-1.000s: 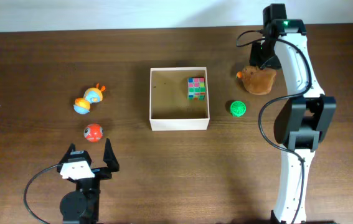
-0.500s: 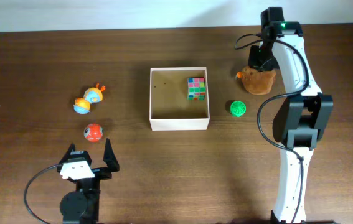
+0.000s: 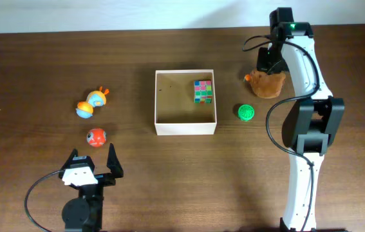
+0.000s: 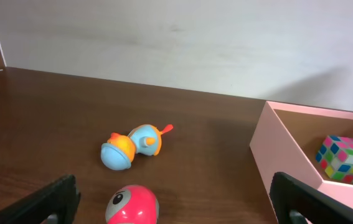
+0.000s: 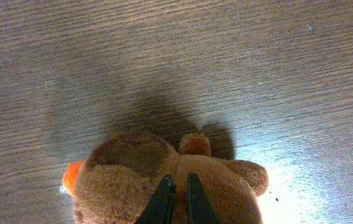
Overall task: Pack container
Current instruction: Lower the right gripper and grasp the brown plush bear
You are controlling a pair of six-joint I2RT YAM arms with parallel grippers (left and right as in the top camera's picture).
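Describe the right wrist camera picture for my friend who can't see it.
The right claw, seen from above, is pinched shut on the fur of a fuzzy brown plush toy with an orange tip. The toy lies on a dark wooden table.

A dark brown, wood-grain table (image 3: 28, 64) stands against a plain off-white wall (image 4: 164, 37); bright light glares off one patch of the tabletop.

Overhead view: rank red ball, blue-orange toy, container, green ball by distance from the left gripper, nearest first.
From the left gripper:
1. Red ball, just beyond its fingertips.
2. Blue-orange toy, farther out, same side.
3. Container, table centre.
4. Green ball, right of the container.
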